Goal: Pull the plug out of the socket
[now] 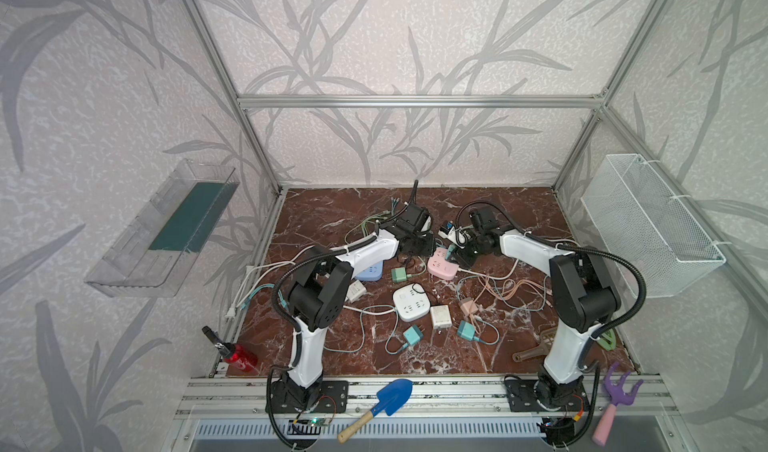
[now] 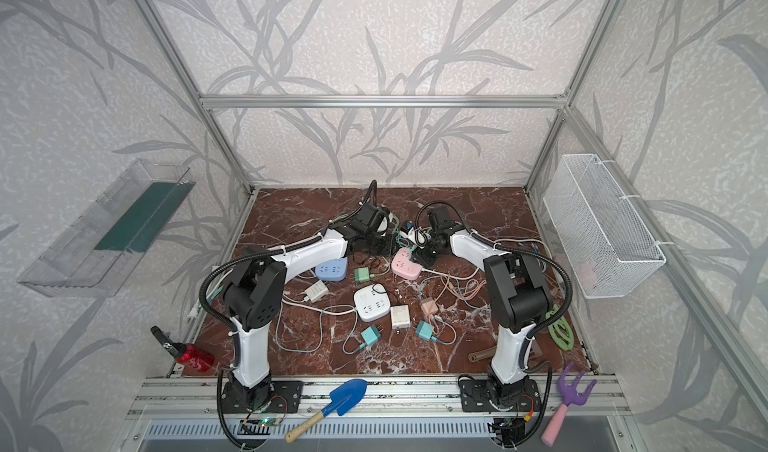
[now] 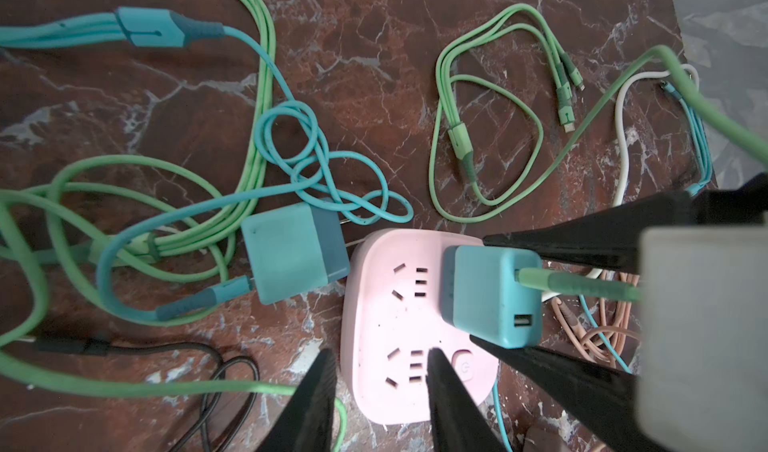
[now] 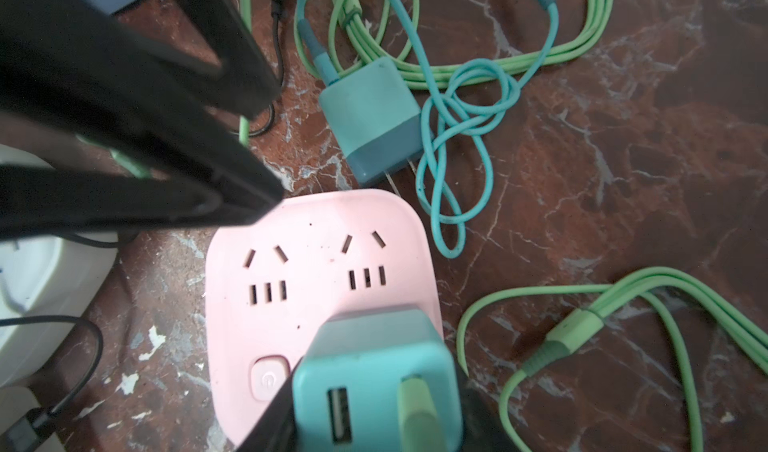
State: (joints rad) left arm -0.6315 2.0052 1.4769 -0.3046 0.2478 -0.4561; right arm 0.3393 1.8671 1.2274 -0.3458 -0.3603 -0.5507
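A pink socket (image 1: 442, 268) (image 3: 395, 304) (image 4: 316, 238) lies flat on the marble table, left of my right arm in both top views. A teal plug (image 3: 490, 296) (image 4: 374, 387) with a green cable in it stands plugged into one corner, beside the power button. My right gripper (image 4: 374, 391) (image 1: 456, 256) is shut on the plug, one black finger pressed to each side. My left gripper (image 3: 380, 350) (image 1: 430, 249) stands open over the socket's opposite end: one fingertip (image 3: 436, 358) is above the pink top face, the other is over the table just off the edge.
A loose teal charger (image 3: 291, 254) (image 4: 374, 117) lies just left of the socket among green and teal cables (image 3: 249, 96). A white socket (image 1: 411, 302), a blue one (image 1: 369, 272) and more chargers lie nearer the front. A white wire basket (image 1: 652, 221) hangs on the right wall.
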